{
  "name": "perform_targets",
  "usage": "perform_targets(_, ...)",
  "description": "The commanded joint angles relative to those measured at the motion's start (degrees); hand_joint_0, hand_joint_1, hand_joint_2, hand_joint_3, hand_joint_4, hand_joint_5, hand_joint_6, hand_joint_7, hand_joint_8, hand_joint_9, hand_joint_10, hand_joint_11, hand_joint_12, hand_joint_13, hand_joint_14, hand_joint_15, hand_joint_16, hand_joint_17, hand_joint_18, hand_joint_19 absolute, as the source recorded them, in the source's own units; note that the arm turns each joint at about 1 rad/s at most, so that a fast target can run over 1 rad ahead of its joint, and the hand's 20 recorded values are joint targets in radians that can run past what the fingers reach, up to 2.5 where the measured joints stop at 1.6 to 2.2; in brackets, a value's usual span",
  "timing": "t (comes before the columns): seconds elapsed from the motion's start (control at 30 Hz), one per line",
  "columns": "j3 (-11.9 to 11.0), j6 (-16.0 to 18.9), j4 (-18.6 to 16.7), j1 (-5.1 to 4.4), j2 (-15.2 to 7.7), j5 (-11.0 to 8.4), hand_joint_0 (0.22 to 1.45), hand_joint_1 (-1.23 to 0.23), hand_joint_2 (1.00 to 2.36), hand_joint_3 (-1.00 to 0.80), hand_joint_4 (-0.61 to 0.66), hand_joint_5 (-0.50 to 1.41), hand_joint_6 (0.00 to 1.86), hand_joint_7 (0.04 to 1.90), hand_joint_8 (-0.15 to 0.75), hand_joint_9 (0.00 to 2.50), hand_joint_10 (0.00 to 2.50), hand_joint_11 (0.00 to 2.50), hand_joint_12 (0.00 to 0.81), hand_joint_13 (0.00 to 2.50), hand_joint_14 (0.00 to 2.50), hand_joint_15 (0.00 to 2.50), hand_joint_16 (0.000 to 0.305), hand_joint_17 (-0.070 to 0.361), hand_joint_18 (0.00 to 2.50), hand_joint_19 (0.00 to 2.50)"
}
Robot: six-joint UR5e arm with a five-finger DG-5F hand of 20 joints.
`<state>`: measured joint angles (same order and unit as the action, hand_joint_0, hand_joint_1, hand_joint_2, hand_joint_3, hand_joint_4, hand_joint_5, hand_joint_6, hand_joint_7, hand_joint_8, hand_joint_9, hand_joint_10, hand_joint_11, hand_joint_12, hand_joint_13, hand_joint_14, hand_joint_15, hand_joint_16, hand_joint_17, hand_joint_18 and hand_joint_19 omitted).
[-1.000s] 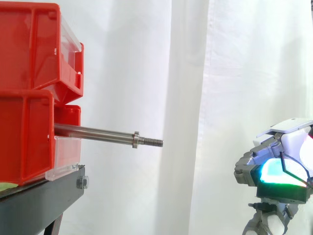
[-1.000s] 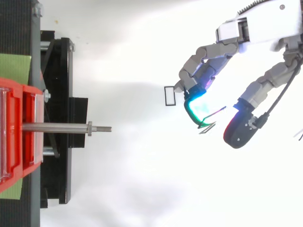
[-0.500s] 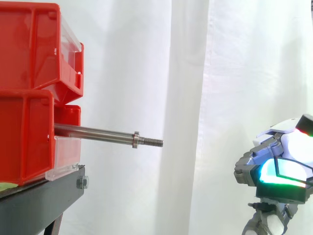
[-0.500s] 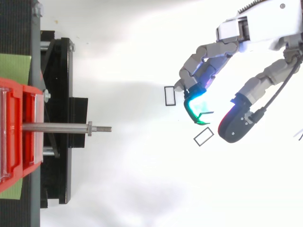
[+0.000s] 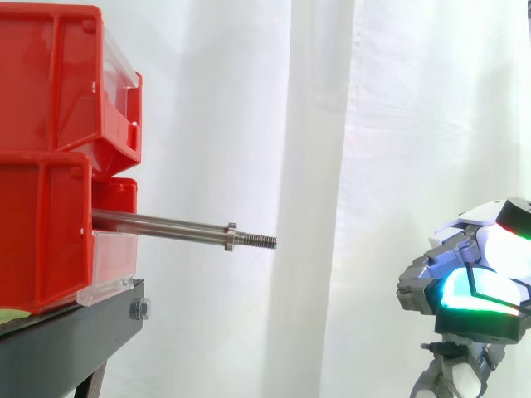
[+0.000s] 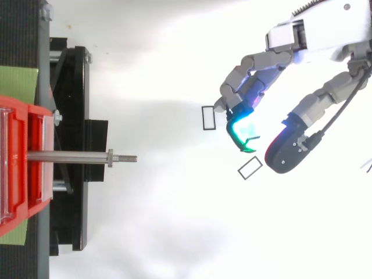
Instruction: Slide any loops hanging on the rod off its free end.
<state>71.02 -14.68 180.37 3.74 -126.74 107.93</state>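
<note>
The white curtain (image 5: 332, 124) is hanging behind the whole work area. Two red bins (image 5: 50, 99) are sitting stacked on the black stand (image 5: 66, 348) at the side view's left edge.

The hand (image 6: 314, 35) is hovering well apart from the stand, beyond the rod's free end. Its fingers (image 6: 241, 131) are bending loosely with a clear gap to the thumb, and they are gripping nothing. One pad is glowing cyan-green and the thumb pad is showing dark with a red edge.

The rod (image 5: 166, 225) is projecting level from the open front of the lower bin, and its length is showing bare. A collar (image 5: 231, 236) is sitting just short of the threaded free end (image 5: 259, 241).

In the top view, a rectangular loop (image 6: 203, 118) is showing between the rod's free end and the fingers. A tilted loop (image 6: 248, 164) is showing just below the fingertips, apart from them.
</note>
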Motion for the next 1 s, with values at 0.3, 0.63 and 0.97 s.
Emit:
perform_targets(0.3,0.1,-1.7,4.5,0.47,2.7,0.88,0.6,-0.73,1.01,-0.34,0.03,-0.19,0.84,1.35,0.256,0.73,0.01,0.19,0.273,0.53,0.0,0.0,0.041,0.092,0.44,0.03)
perform_targets(0.63,1.1,-2.3,7.7,1.35,3.6,2.46,0.61,-0.73,1.01,-0.35,0.05,-0.19,0.85,1.33,0.267,0.79,0.01,0.2,0.261,0.55,0.0,0.0,0.04,0.091,0.44,0.05)
perform_targets(0.97,11.2,-1.0,-1.4,1.53,9.1,-0.53,0.61,-0.72,1.01,-0.37,0.06,-0.19,0.85,1.34,0.295,0.83,0.0,0.14,0.254,0.55,0.0,0.0,0.04,0.09,0.43,0.03)
